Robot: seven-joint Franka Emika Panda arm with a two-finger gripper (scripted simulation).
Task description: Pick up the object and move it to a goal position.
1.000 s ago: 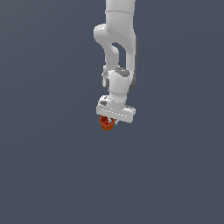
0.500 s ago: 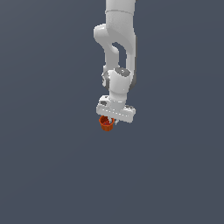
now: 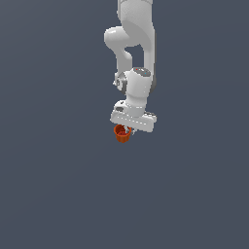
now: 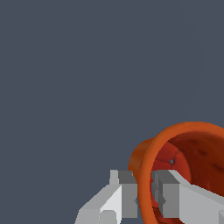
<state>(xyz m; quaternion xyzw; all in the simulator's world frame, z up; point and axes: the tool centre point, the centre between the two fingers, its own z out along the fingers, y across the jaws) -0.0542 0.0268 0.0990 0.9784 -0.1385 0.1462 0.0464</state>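
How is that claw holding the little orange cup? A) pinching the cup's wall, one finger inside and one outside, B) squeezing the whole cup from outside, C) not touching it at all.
A: in the wrist view the cup's rim runs between the gripper's two fingers, one inside, one outside.

1 orange-red cup [image 3: 122,133], 1 white gripper [image 3: 127,132], 1 arm [image 3: 136,58].

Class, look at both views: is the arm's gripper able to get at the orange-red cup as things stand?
Yes, it seems so: the gripper already pinches the cup's wall, one finger outside and one inside the rim. Nothing else stands in the way.
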